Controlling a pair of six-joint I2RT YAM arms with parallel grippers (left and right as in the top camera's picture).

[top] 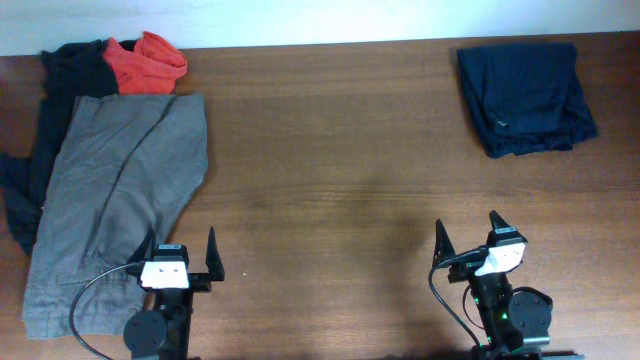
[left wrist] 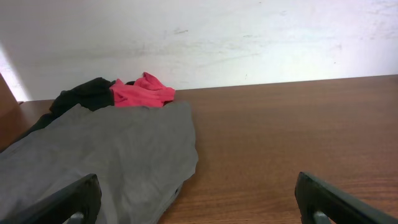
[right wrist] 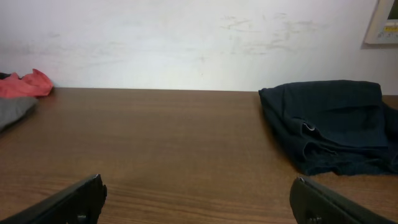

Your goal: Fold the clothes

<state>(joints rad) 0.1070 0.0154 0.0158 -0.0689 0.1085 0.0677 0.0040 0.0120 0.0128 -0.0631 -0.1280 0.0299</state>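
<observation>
This looks like a robot test room. A wooden table (top: 330, 150) meets a scuffed white wall (left wrist: 249, 37) bearing a small panel (right wrist: 380, 22). The left arm (top: 158, 325) and right arm (top: 512, 310) sit at the table's edge.

Shorts (top: 115, 200): plain grey-olive, no print, one darker seam line running lengthwise. Red top (top: 147, 62): bright red, plain where visible. Black top (top: 62, 85): black, pattern not discernible. Folded garment (top: 525, 92): dark navy, plain. Table (top: 330, 150): reddish-brown wood, fine horizontal grain. Wall (left wrist: 261, 37): off-white, faint grey scuffs. Left gripper (top: 182, 248), right gripper (top: 468, 236): black fingers, white body.
</observation>
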